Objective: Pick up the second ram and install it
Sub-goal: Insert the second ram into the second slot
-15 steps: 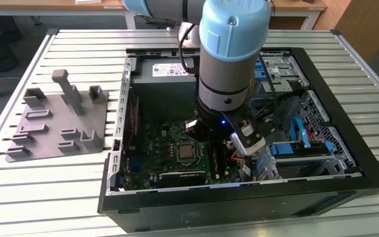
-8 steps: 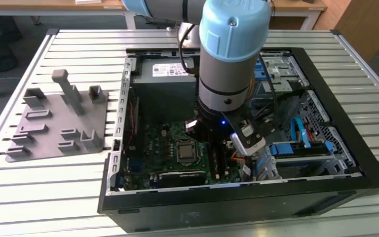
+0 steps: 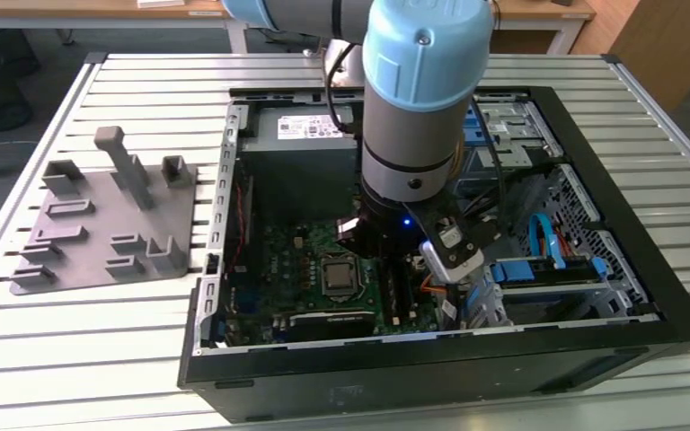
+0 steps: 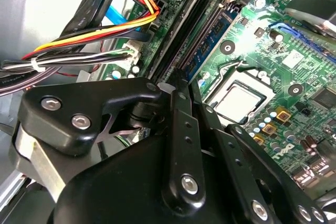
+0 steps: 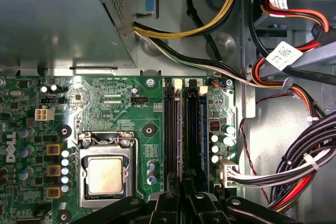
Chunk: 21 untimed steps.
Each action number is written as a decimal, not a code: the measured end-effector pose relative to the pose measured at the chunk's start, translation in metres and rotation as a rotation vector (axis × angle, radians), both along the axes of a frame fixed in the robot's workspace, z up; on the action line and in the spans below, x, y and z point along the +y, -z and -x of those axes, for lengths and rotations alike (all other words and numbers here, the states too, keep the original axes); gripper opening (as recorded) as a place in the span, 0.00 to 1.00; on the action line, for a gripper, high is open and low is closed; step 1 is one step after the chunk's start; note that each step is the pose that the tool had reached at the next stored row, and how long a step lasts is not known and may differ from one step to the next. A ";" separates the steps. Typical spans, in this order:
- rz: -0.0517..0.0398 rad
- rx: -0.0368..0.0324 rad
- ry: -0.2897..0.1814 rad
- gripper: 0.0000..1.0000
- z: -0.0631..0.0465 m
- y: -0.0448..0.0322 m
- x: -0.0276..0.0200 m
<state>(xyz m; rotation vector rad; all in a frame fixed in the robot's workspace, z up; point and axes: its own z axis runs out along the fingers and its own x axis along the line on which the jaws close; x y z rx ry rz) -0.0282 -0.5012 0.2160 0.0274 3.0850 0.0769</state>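
Observation:
The second ram [image 5: 181, 129] is a thin dark-blue stick standing on edge in a memory slot of the green motherboard [image 5: 105, 98], in the slot nearer the processor. Its blue edge [image 4: 210, 40] runs straight into the narrow gap between my black fingers [image 4: 176, 129]. My gripper [image 5: 184, 195] is down over the stick's near end, with the fingers [image 5: 167, 203] closed to about the stick's thickness. In the exterior view my gripper [image 3: 381, 251] is low inside the open computer case [image 3: 441, 359], mostly hidden under the arm's wrist.
Another blue stick [image 5: 202, 129] sits in a neighbouring slot. The processor [image 5: 105, 174] lies beside the slots, and cable bundles [image 5: 294, 171] crowd the other side. A metal power supply [image 5: 58, 19] borders the board. A grey tray with posts [image 3: 93, 224] stands at the exterior view's left.

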 end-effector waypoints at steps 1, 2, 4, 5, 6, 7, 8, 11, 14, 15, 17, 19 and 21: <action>0.0000 0.0000 0.000 0.14 0.000 0.0000 0.0000; 0.0000 0.0000 0.000 0.14 0.000 0.0000 0.0000; 0.0013 0.0000 0.000 0.14 0.000 -0.0001 0.0000; 0.0032 0.0001 0.000 0.14 0.000 -0.0004 0.0000; 0.0051 0.0002 0.000 0.14 0.000 -0.0011 0.0000; 0.0069 0.0001 0.000 0.14 0.000 -0.0019 0.0000; 0.0084 0.0000 0.000 0.14 0.000 -0.0026 0.0000; 0.0126 0.0000 -0.002 0.14 0.000 -0.0046 0.0001; 0.0129 -0.0002 -0.019 0.14 0.000 -0.0046 0.0002; 0.0129 -0.0001 -0.019 0.14 0.000 -0.0046 0.0004; 0.0129 0.0000 -0.019 0.14 0.000 -0.0042 0.0009; 0.0131 0.0000 -0.019 0.14 0.000 -0.0036 0.0011; 0.0131 0.0001 -0.019 0.14 0.000 -0.0031 0.0014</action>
